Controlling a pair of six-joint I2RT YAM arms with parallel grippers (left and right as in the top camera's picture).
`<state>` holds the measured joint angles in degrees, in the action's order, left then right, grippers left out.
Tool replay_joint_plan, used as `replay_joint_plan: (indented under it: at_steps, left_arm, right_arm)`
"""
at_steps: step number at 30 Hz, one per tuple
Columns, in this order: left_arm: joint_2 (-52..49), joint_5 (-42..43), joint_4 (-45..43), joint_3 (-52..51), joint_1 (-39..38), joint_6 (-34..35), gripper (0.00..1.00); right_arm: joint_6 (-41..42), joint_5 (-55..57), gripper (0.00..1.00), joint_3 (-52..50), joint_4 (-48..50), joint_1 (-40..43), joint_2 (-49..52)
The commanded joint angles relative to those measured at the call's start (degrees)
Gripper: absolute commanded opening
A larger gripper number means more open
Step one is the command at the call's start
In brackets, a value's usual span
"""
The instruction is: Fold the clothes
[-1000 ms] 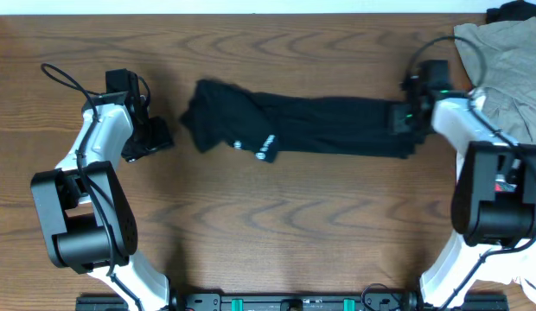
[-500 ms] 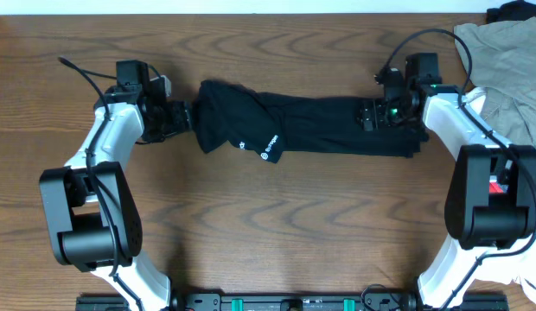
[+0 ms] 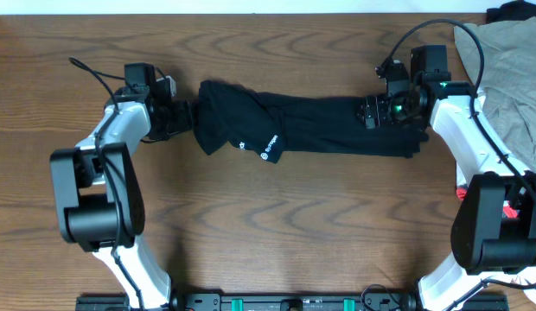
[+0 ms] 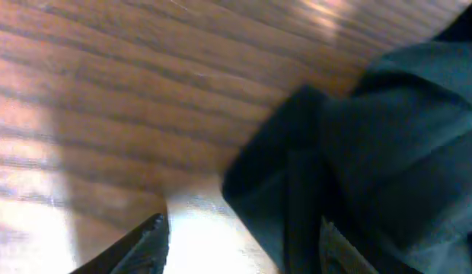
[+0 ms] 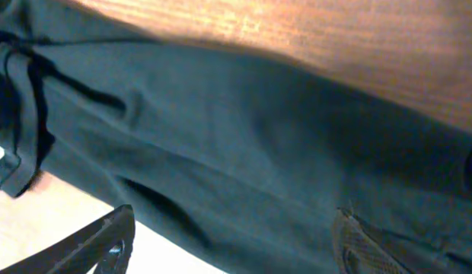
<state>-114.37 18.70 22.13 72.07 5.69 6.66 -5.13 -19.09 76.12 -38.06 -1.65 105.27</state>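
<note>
Two grippers stand at opposite ends of one black garment (image 3: 320, 125), which lies on the wooden table (image 3: 277, 233) with its long axis running from 9 to 3 o'clock in the overhead view.

Left gripper (image 3: 183, 117): jaws spread, at the 9 o'clock end. A folded corner of cloth sits between the fingers (image 4: 148, 242), not pinched.

Right gripper (image 3: 370, 113): jaws spread over the cloth just short of the 3 o'clock end, nothing pinched.

Each arm is nearer its own end.

Judgement: both ends need gripping before any fold along that axis.

Markings: a white logo (image 3: 267, 156) near the 6 o'clock edge, with lettering beside it too small to read.
</note>
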Motion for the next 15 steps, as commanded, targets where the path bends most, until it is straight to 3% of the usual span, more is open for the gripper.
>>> replay_joint_plan:
  at_steps: [1, 7, 11, 15]
  left_arm:
    - [-0.96, -4.33, -1.75, 0.26, 0.17, 2.67, 0.63]
    - [-0.94, -4.52, -6.23, 0.26, 0.28, 6.12, 0.64]
    - [-0.96, -6.12, -4.83, 0.26, 0.39, 12.57, 0.64]
    - [-0.98, -5.88, -2.25, 0.26, -0.37, 13.64, 0.64]
  right_arm:
    - [-0.74, -0.2, 0.8, 0.81, -0.52, -0.13, -0.48]
    - [-0.74, 0.66, 0.8, 0.81, -1.2, -0.13, -0.48]
    - [-0.74, 2.27, 0.8, 0.79, -1.97, -0.13, -0.48]
    - [-0.72, 2.36, 0.8, 0.81, -2.29, -0.13, -0.48]
